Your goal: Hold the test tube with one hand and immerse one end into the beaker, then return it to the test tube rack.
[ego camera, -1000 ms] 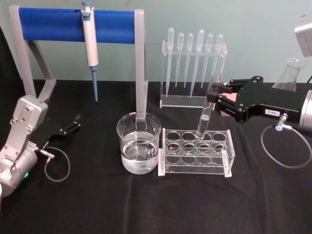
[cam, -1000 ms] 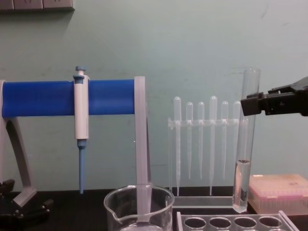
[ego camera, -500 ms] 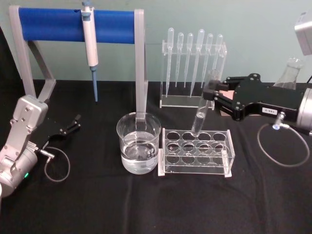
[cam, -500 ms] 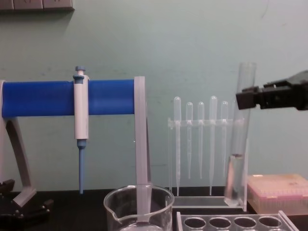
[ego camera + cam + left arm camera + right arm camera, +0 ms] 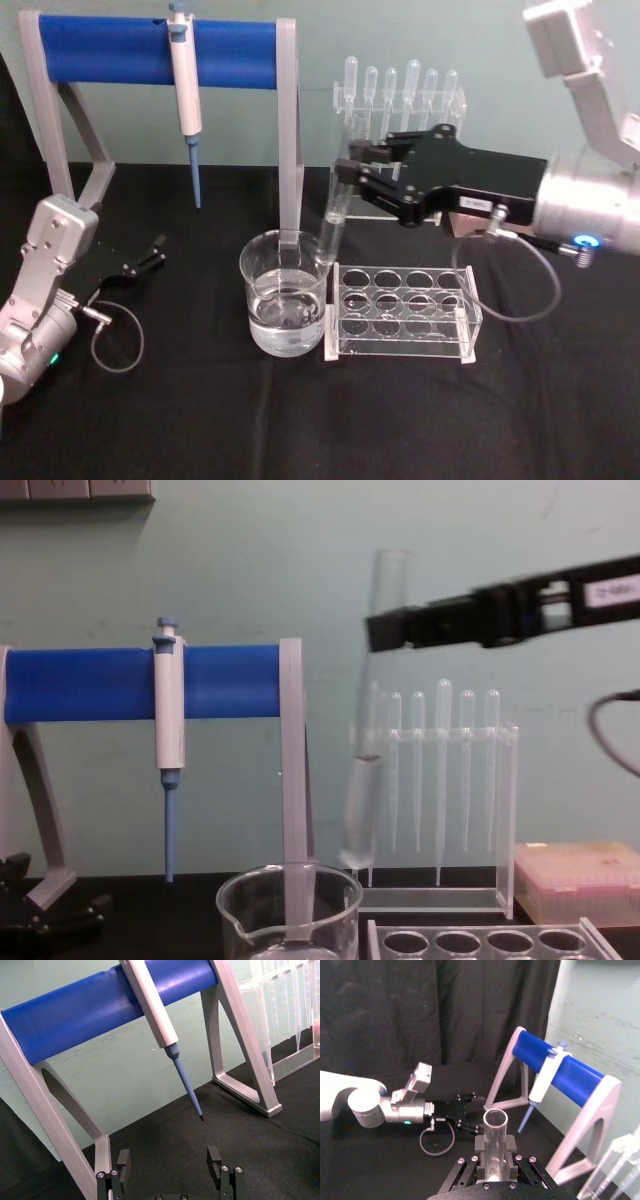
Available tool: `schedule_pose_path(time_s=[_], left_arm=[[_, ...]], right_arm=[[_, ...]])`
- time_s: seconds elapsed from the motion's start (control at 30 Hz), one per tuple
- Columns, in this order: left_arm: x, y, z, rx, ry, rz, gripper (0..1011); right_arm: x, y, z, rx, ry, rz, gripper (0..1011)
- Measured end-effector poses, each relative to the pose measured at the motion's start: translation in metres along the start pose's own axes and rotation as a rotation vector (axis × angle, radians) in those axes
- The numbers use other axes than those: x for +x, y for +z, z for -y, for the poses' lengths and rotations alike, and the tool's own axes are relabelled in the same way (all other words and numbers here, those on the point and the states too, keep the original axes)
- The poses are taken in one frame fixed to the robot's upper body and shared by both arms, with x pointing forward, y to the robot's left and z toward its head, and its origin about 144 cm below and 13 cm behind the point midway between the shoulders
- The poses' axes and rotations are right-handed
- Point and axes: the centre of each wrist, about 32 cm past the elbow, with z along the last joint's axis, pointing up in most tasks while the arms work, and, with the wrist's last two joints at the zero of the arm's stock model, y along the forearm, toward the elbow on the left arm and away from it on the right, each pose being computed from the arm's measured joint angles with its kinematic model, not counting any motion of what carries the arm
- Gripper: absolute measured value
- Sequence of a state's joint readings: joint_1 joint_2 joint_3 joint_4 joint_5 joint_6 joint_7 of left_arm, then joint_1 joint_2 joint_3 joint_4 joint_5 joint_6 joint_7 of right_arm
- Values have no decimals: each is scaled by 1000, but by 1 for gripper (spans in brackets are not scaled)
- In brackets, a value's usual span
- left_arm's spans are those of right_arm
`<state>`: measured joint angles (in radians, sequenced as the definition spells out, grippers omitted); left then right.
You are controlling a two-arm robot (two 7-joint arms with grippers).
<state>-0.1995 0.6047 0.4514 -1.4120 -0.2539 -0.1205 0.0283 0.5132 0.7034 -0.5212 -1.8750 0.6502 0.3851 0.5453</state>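
While right pincer clamps it, test tube: one, tilted
beaker: one, right rim under tube's tip
left pincer: jaws apart, far left

This is a laboratory: a bench draped in black cloth, set against a pale green wall, carries glassware and liquid-handling gear. At the far left a grey stand with a blue bar holds a hanging micropipette, and plastic pipettes in a clear holder stand to its right, beside a pinkish box. Nearer sit a beaker of clear liquid and a clear test tube rack just beside it, with a test tube in the air above.
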Motion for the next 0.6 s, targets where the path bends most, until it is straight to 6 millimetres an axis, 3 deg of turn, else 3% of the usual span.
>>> schedule_pose_path(time_s=[0.3,0.6], left_arm=[[0,0,0,0,0,0,1000],[0,0,0,0,0,0,1000]], right_arm=[[1,2,-29,-9,17,-5,241],[6,-15,-51,-34,11,-18,241]])
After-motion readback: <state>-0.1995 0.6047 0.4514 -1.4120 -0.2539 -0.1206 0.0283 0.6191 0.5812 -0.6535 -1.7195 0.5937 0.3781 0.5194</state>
